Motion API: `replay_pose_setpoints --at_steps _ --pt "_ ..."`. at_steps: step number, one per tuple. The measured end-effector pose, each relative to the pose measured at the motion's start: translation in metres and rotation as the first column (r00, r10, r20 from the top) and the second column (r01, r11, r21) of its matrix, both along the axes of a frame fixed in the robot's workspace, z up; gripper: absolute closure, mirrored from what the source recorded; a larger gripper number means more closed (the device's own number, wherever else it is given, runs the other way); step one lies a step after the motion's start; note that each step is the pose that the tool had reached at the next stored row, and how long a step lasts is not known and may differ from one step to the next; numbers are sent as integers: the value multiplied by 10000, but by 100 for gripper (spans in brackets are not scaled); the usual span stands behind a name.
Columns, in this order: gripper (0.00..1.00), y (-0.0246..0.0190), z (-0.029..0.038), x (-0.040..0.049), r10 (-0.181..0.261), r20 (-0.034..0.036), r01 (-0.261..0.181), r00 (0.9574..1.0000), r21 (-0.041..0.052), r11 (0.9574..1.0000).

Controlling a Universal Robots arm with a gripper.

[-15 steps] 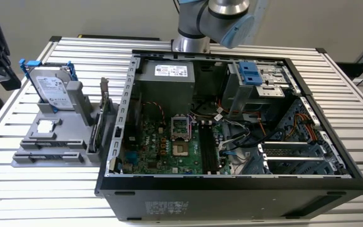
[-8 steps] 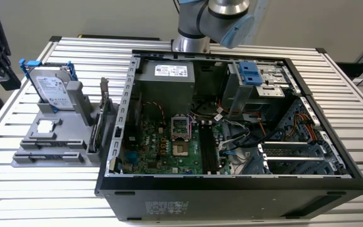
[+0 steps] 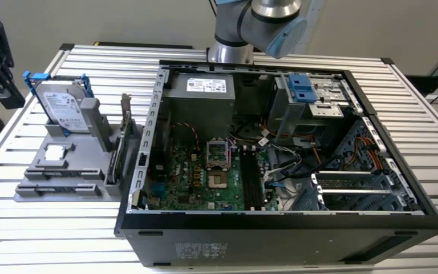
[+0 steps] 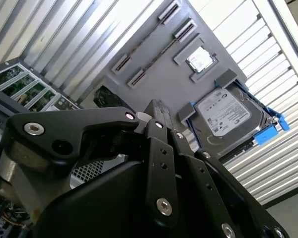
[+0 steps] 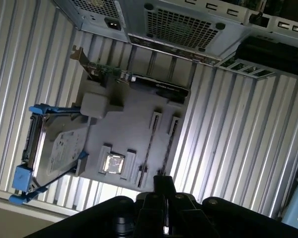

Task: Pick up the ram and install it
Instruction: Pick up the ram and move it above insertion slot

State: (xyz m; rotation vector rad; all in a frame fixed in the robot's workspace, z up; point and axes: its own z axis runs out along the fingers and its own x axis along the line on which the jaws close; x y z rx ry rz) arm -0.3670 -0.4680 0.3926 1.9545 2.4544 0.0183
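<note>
The ram (image 5: 148,148) is a thin dark stick standing on edge between clip holders on the grey fixture (image 5: 134,109). It appears as a narrow line in both wrist views (image 4: 146,37). In the exterior view it sits at the fixture's front (image 3: 61,171), on the exterior view's left of the open computer case (image 3: 280,222). My gripper (image 5: 163,182) hangs well above the fixture, apart from the ram, its black fingertips pressed together with nothing between them (image 4: 156,110). The motherboard (image 3: 196,177) lies inside the case with dark slots (image 3: 251,180) beside it.
The fixture also carries a silver hard drive with blue rails (image 3: 61,105), a small square chip (image 5: 114,162) and an upright card with a metal bracket (image 3: 124,134). Cables and a drive cage (image 3: 310,97) crowd the case's far side. The slatted table (image 3: 44,228) surrounds everything.
</note>
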Motion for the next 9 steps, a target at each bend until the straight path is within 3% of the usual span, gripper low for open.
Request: replay_pose_setpoints --at_steps 9 --pt "100 0 0 0 -631 -24 631 9980 0 9980"
